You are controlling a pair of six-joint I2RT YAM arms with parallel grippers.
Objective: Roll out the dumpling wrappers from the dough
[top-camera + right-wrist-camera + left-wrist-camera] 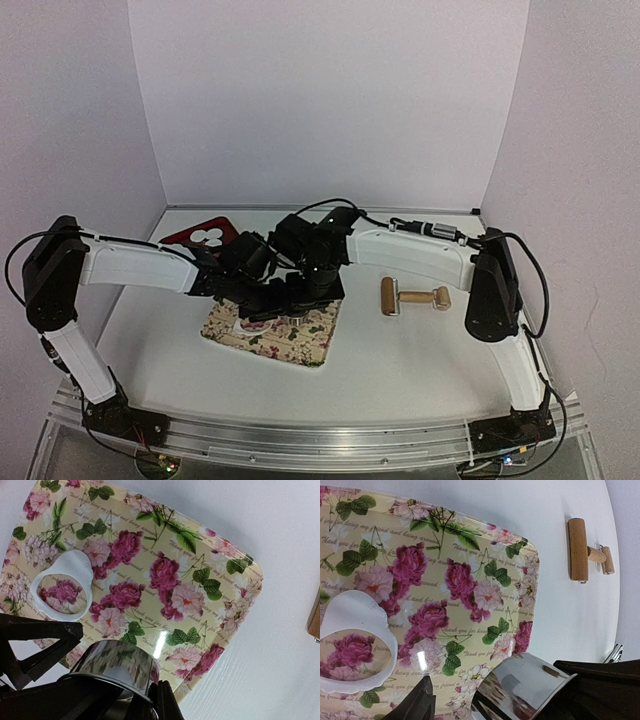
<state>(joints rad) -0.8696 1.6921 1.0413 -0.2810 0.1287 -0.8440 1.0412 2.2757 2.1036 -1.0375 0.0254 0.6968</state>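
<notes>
The dough is a thin white sheet with a round hole, lying on the floral tray; it also shows in the left wrist view. My right gripper is shut on the wall of the metal ring, held just above the tray's near right part. My left gripper is open right beside the ring, with one fingertip showing. In the top view both grippers meet over the tray. The dumpling wrappers lie on a red plate at the back left.
A wooden rolling pin lies on the white table right of the tray, also seen in the left wrist view. White walls close in the back and sides.
</notes>
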